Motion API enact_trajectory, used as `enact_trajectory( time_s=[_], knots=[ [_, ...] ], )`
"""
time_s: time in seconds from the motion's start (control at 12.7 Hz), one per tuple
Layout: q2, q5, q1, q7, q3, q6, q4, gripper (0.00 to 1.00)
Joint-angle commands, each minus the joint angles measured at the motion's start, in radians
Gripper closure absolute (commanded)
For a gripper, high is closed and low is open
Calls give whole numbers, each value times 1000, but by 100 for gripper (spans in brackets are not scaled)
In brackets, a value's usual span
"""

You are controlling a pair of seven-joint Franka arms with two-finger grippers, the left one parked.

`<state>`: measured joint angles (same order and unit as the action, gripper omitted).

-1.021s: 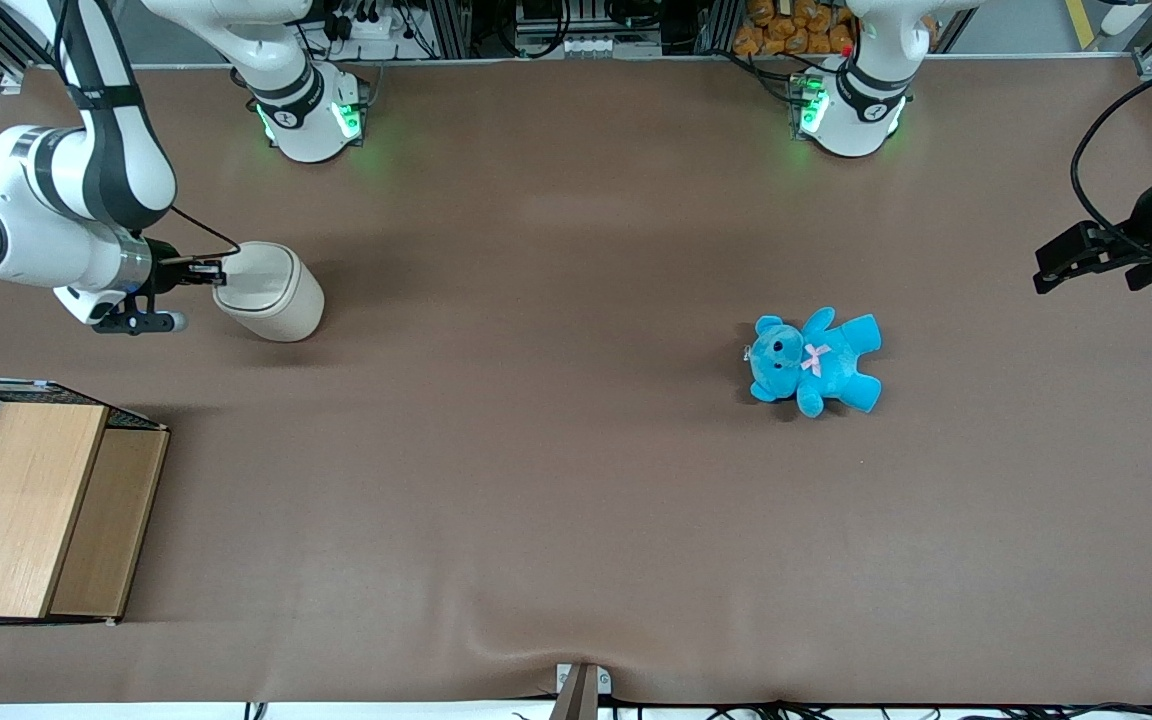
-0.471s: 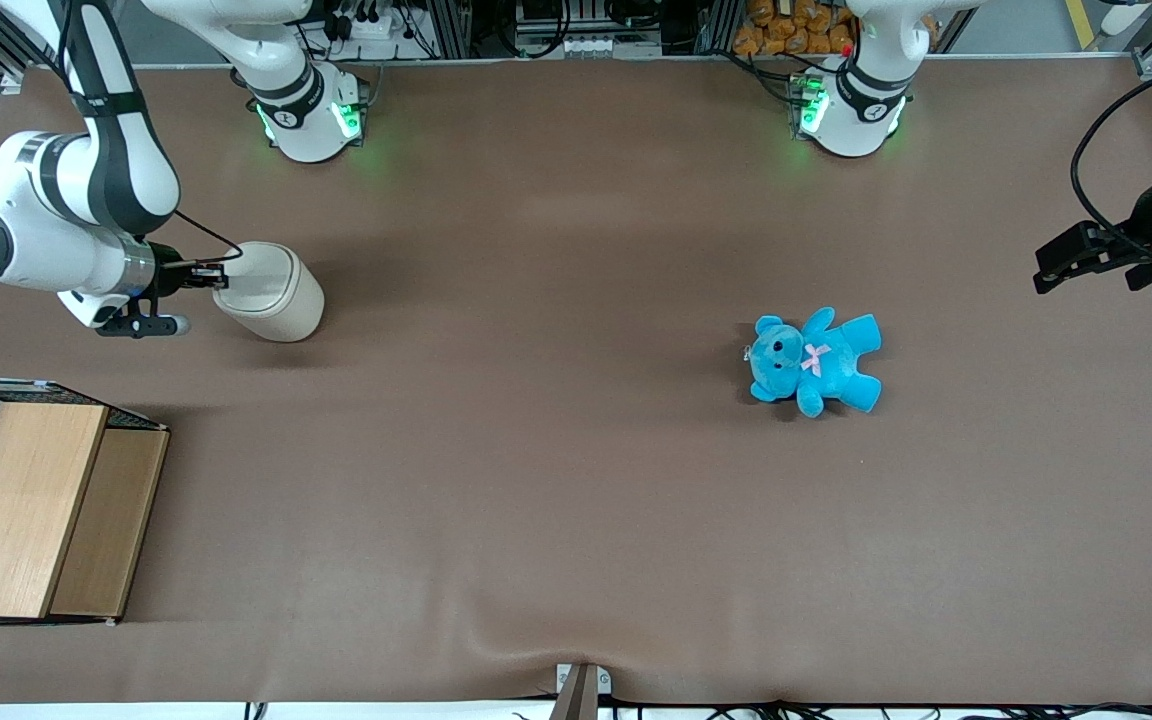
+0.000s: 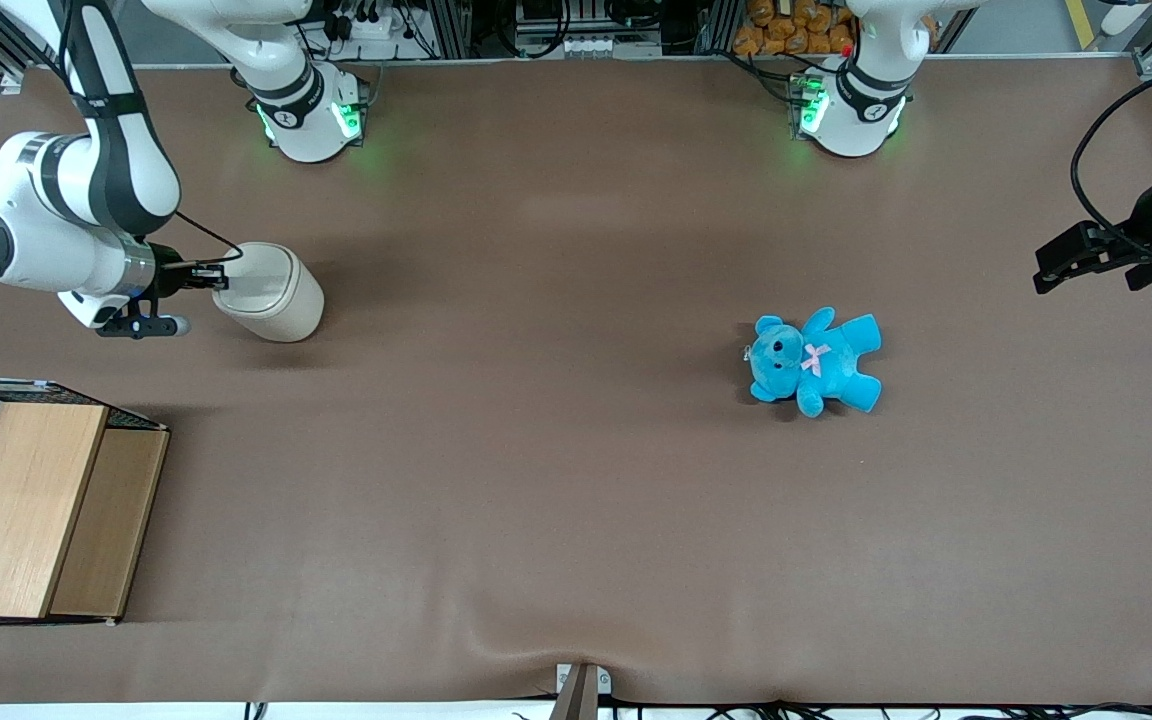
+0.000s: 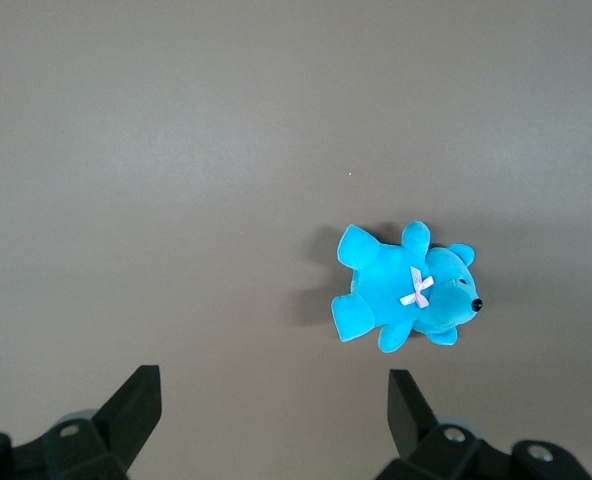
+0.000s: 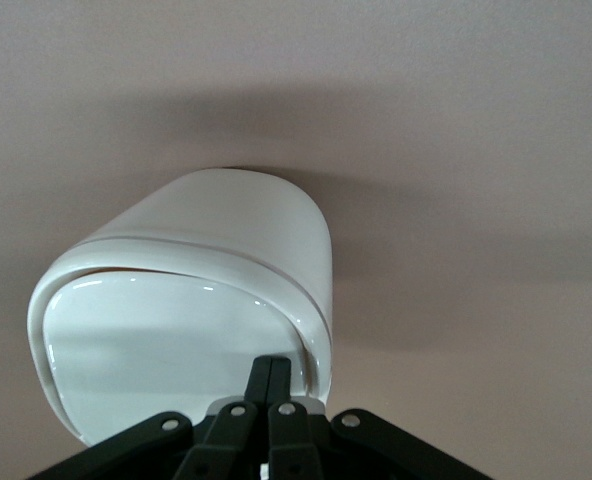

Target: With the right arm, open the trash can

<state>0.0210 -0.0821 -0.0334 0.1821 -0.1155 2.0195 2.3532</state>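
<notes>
The cream trash can stands on the brown table toward the working arm's end. Its rounded-square lid sits down in the rim. My right gripper is shut, its two fingers pressed together with nothing between them. The fingertips rest on the lid close to its edge. In the right wrist view the joined black fingertips lie on the glossy lid of the trash can, just inside the raised rim.
A wooden box with wire mesh sits nearer the front camera than the trash can. A blue teddy lies toward the parked arm's end of the table, and shows in the left wrist view. Two arm bases stand at the table's back edge.
Over the last second the right arm's wrist shifted slightly, the fingertips staying on the lid. The trash can has not moved and its lid looks the same.
</notes>
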Motion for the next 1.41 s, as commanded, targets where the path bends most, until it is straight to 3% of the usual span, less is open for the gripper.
enact_trajectory(
  time_s=[0.0,0.31,0.55,0.71,0.94,1.02,1.18,1.26,1.34],
  knots=[
    [30,-14,-3,19,2,76,34,100],
    [24,-14,0,17,3,42,21,100],
    [19,-18,3,10,5,-106,-67,100],
    [19,-57,7,7,5,-209,-129,99],
    [20,-65,10,5,7,-274,-179,91],
    [20,-65,15,5,7,-303,-211,83],
    [23,-64,24,4,7,-372,-296,41],
    [30,-64,29,-1,7,-422,-349,15],
    [33,-62,27,-12,7,-456,-395,0]
  ],
)
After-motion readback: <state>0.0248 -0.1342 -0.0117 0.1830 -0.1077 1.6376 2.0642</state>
